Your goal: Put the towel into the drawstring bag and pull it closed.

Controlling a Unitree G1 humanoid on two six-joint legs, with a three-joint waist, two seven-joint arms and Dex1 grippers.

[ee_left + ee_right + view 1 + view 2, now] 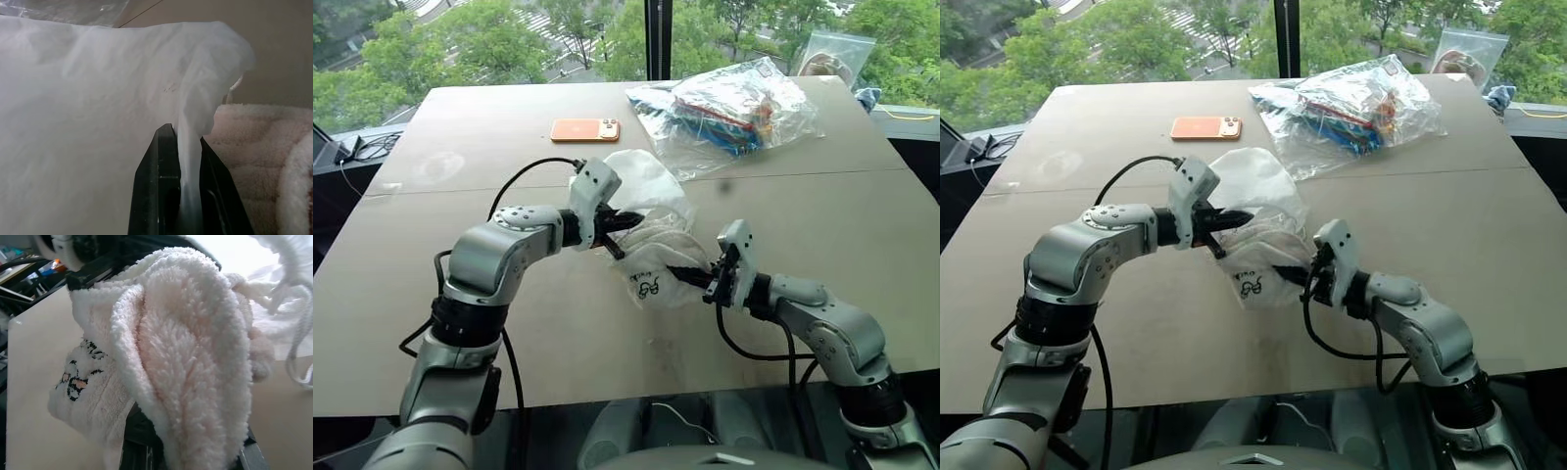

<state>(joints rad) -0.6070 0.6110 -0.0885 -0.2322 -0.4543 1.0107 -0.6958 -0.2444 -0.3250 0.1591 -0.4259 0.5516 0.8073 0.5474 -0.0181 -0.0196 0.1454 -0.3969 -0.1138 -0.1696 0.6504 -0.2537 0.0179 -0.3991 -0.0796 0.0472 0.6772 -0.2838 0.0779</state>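
Left hand: fingers pressed together, pinching a fold of the drawstring bag near its edge; the thin translucent fabric runs between the two black fingers and billows beyond the fingertips, resting on the counter. Right hand: fingers closed on the towel, whose fluffy cream folds drape over them; the bundle hangs just past the fingertips, dark embroidered lettering on its lower face. The towel lies between the two hands, against the bag's lower edge, beside the left fingers; whether any part is inside the bag cannot be told. A white cord of the bag loops beside the towel. Beyond both hands: an orange phone and a clear plastic bag of colourful items.
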